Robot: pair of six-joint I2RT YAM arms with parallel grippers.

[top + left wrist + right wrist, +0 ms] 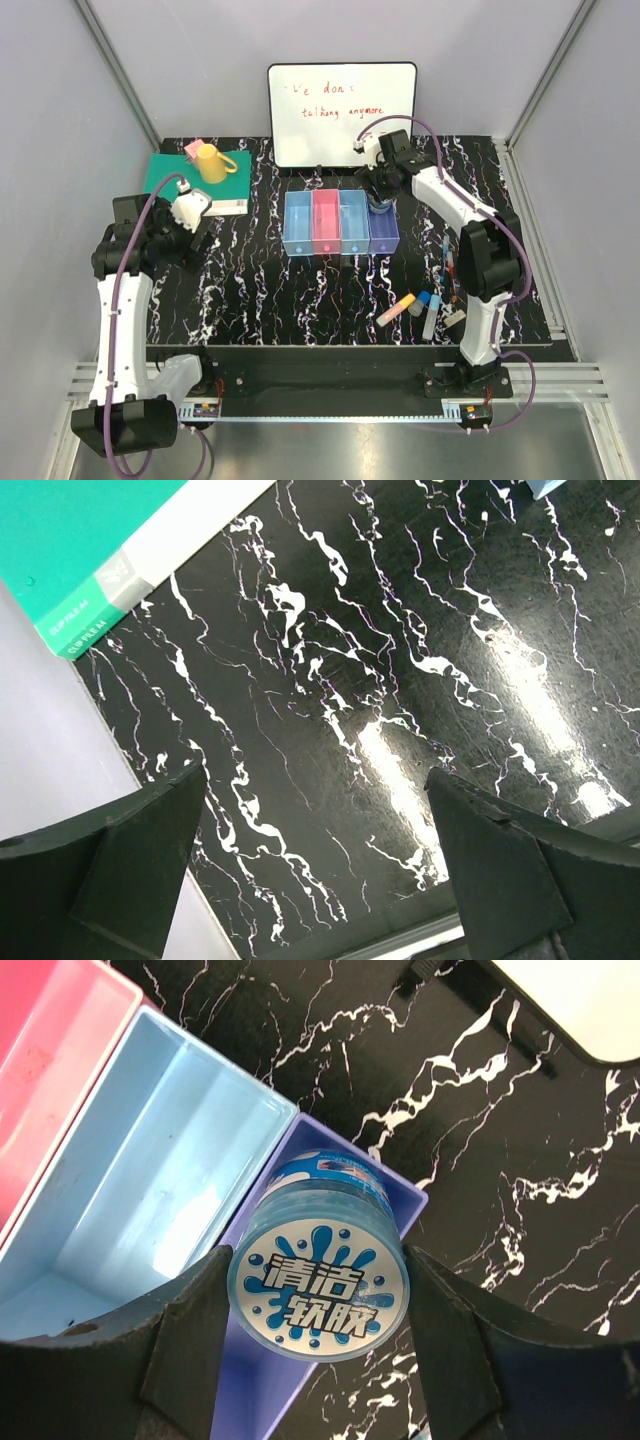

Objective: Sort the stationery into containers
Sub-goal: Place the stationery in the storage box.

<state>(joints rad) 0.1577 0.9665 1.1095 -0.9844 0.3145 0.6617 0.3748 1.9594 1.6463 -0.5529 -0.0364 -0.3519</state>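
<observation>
from above, the right gripper [380,195] hangs over the far end of the purple bin [384,231], last on the right of the bins [340,222], likely placed to drop its load there; markers [412,308] and pens [447,262] wait on the near right tabletop [250,290]. the left gripper [188,225] idles near the green book [190,180]. left wrist: jaws wide apart over bare tabletop. right wrist: fingers [185,1345] clamped on the tub of cleaning gel, held above the purple bin.
</observation>
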